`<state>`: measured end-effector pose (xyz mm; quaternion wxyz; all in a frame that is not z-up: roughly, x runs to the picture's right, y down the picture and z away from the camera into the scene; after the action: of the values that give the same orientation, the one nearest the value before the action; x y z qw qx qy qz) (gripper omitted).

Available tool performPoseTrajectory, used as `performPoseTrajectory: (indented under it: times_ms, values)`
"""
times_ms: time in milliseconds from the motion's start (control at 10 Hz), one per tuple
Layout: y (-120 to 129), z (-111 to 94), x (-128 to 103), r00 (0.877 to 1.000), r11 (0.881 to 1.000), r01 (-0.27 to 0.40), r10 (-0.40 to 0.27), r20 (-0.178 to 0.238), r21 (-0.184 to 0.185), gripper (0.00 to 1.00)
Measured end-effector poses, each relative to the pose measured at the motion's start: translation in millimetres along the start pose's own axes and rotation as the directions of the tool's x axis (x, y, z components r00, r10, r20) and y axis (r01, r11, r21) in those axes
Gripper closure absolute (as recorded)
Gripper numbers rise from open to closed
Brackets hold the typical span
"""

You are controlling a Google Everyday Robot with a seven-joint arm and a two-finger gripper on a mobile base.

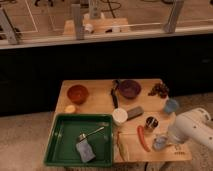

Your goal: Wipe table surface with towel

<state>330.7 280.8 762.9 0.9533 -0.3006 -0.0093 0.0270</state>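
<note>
The towel [86,151] is a grey-blue cloth held in my gripper; another cloth lies in the green tray [60,150] at the table's front left, next to a metal spoon [92,133]. The wooden table [100,102] carries several dishes. My white arm [194,129] reaches in from the lower right. My gripper [161,143] hangs over the table's front right corner, just right of the red chilli [143,138] and holding the towel.
On the table are an orange bowl [78,93], a purple bowl [129,88], a black utensil [114,95], a white cup [119,116], a metal can [151,123], a blue cup [171,105] and dark grapes [159,90]. A dark counter wall runs behind.
</note>
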Motion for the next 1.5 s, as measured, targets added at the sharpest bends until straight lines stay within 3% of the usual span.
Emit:
performPoseTrajectory:
  times_ms: [300, 500, 900, 1200, 1500]
  values:
    - [12.1, -3.9, -10.4, 0.999, 0.999, 0.045, -0.045, 0.009, -0.009, 0.96]
    - [34.7, -4.2, -6.7, 0.998, 0.997, 0.069, -0.069, -0.008, -0.028, 0.96]
    - [58.5, 3.8, 44.3, 0.998, 0.997, 0.016, -0.020, -0.056, -0.077, 0.96]
    - [48.8, 12.4, 90.4, 0.994, 0.994, -0.077, 0.071, -0.085, -0.073, 0.96]
    - [17.5, 17.7, 88.0, 0.991, 0.992, -0.111, 0.106, -0.076, -0.055, 0.96]
